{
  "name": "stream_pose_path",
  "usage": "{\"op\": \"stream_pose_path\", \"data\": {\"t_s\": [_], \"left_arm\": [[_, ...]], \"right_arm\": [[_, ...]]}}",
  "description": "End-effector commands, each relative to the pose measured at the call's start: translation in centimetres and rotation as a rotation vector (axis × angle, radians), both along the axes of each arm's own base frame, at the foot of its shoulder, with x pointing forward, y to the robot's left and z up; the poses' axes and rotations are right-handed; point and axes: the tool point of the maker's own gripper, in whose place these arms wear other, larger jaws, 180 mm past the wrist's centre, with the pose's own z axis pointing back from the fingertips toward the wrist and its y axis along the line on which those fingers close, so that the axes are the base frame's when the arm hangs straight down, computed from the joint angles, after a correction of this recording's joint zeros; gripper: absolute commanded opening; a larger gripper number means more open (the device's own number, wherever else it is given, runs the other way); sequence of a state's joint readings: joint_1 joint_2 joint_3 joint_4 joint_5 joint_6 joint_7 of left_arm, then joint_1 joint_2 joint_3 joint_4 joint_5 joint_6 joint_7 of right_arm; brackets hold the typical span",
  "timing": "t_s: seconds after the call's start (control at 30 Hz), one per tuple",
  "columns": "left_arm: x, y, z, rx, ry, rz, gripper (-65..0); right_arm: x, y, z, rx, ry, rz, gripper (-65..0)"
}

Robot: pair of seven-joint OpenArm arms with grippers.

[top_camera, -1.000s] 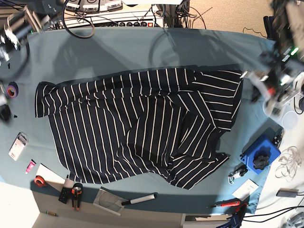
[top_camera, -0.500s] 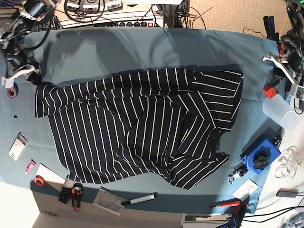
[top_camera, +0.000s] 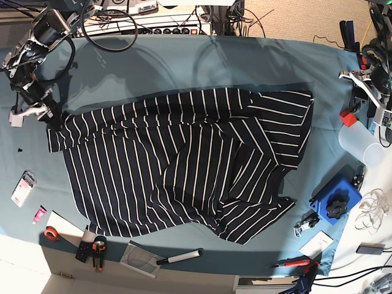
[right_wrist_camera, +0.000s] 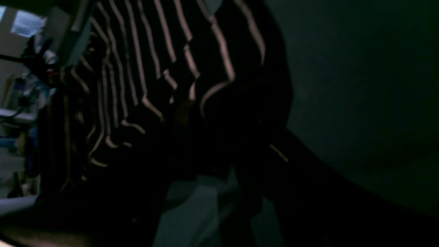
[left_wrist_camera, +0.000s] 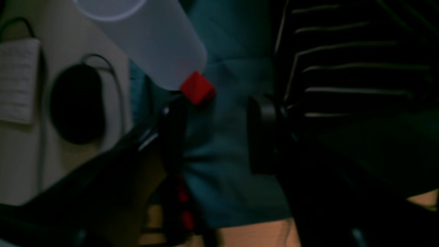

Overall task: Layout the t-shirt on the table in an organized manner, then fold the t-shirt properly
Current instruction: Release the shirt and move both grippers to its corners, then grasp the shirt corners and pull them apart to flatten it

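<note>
The t-shirt (top_camera: 184, 165), dark with thin white stripes, lies spread but rumpled across the middle of the teal table (top_camera: 184, 67); its right half is folded over itself. In the base view my right gripper (top_camera: 44, 112) hovers over the corner of the shirt's left sleeve. The right wrist view is very dark and shows striped fabric (right_wrist_camera: 154, 68) bunched close to the camera, hiding how the jaws stand. My left gripper (top_camera: 360, 90) hovers off the shirt's right edge. In the left wrist view it (left_wrist_camera: 216, 133) is open over bare teal cloth, with the shirt (left_wrist_camera: 343, 68) beside its right finger.
A translucent cup (top_camera: 360, 142) with a red cube (left_wrist_camera: 197, 87) lies just beside the left gripper. A blue block (top_camera: 334, 202) sits at the right front. Small tools (top_camera: 98, 251) and a tape roll (top_camera: 51, 233) line the front edge. A power strip (top_camera: 165, 29) runs along the back.
The right arm swung down from the far left to the shirt's left sleeve corner, and that sleeve edge shifted slightly inward. The left arm settled beside the cup and has held still since.
</note>
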State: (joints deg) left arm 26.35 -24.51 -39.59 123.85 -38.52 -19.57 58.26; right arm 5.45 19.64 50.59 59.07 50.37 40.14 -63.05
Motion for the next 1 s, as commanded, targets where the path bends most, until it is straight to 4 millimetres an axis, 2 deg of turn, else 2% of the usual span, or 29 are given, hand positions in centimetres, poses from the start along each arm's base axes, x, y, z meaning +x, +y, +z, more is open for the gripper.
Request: {"op": "stream_pose_path", "data": {"t_s": [0.0,0.1,0.27,0.37,0.47,0.57,0.7,0.97], "left_arm": [[0.3,-1.0,0.6,-0.038,-0.028,-0.03,-36.7],[-0.3,-2.9,-1.2,-0.139,-0.002,-0.057,-36.7],[-0.7,-3.4,-5.1,-0.339,0.052,0.033,-36.7],[-0.4,-5.4,-5.5,-0.489,0.06,-0.032,-36.7],[0.4,-6.6,-5.1,-0.574,0.049,-0.064,-36.7],[1.1,-6.6,-5.5,-0.61,0.052,-0.046,-36.7],[1.0,-6.2,-7.3,-0.668,0.103,0.006,-36.7],[1.2,-6.4,-9.6,-0.809,0.153,0.039,-36.6]], "right_arm": [[0.1,-0.5,0.5,-0.018,0.007,0.009,-43.0],[0.1,-0.4,0.5,-0.018,0.011,0.012,-43.0],[0.0,-0.5,0.5,-0.019,0.015,0.015,-43.0],[0.0,-0.5,0.4,-0.019,0.016,0.016,-43.0],[-0.1,-0.4,0.4,-0.018,0.021,0.019,-43.0],[-0.2,-0.3,0.2,-0.015,0.031,0.027,-43.0],[-0.3,-0.2,0.1,-0.013,0.037,0.032,-43.0],[-0.3,-0.1,0.1,-0.011,0.041,0.036,-43.0]]}}
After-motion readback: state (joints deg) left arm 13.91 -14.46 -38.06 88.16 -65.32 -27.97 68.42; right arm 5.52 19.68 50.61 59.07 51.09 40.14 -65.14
